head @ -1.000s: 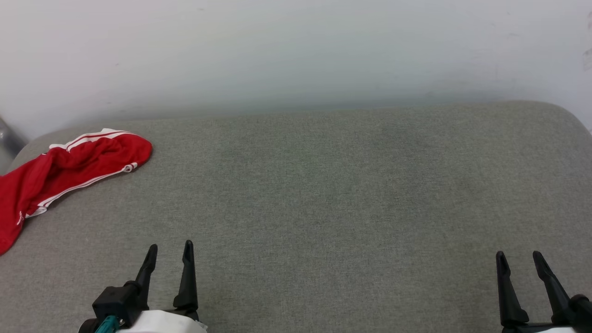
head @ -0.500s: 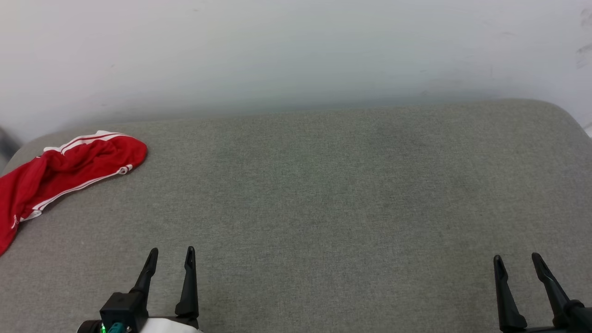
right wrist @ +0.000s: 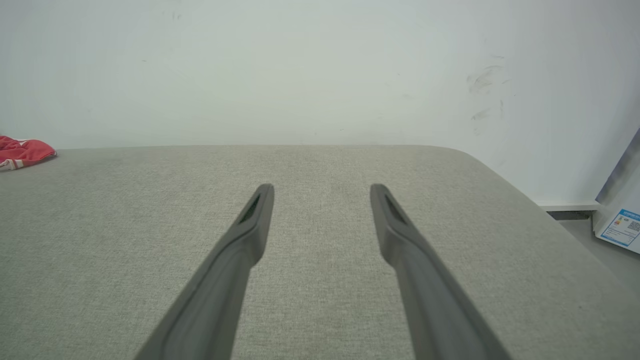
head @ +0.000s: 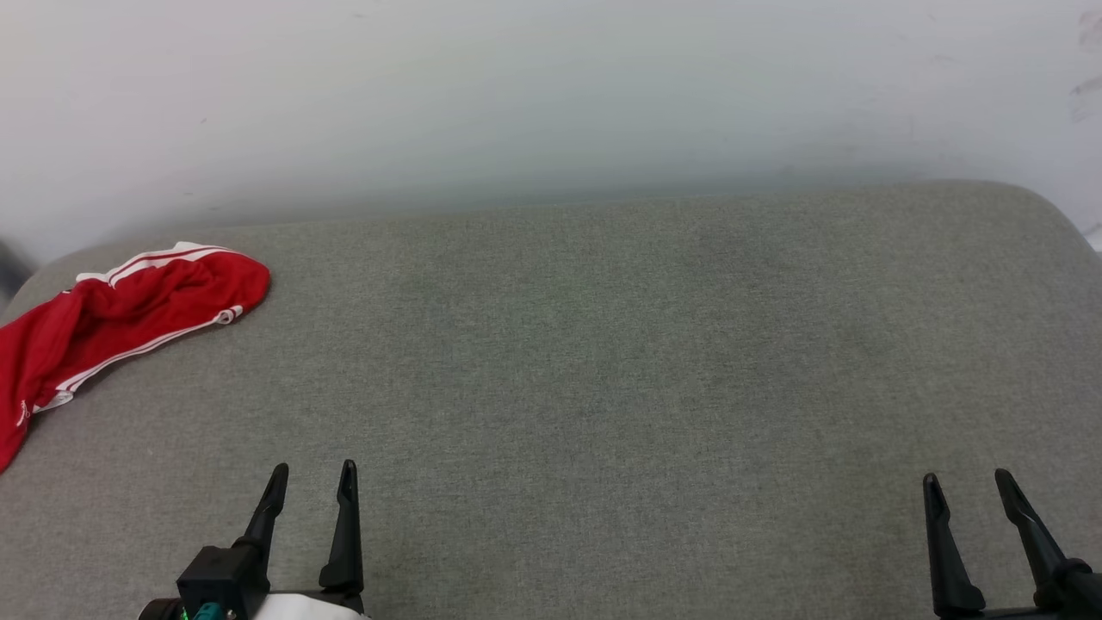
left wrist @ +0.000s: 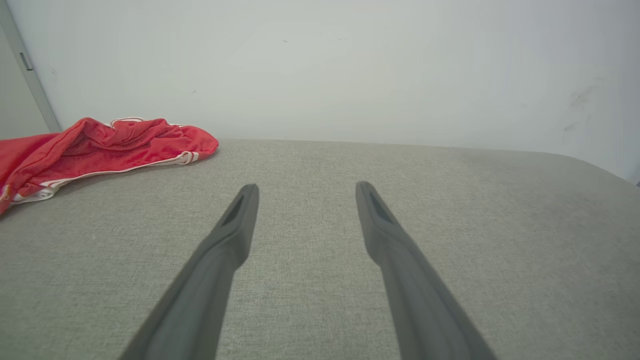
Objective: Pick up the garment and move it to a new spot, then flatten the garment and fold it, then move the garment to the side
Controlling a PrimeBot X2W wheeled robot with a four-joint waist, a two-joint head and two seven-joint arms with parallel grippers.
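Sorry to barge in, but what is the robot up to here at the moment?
Nothing is being handled right now. The red garment lies crumpled at the far left of the grey padded surface, not flattened or folded. The left end effector and right end effector both hover open and empty near the front edge, apart from it. The left one is nearer, so it would probably reach first.

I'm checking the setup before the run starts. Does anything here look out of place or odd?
Only the garment: it lies crumpled at the far left corner of the grey cushion, running past the head view's left edge. The left end effector and right end effector stand open and empty, apart from it. Nothing looks spilled or damaged.
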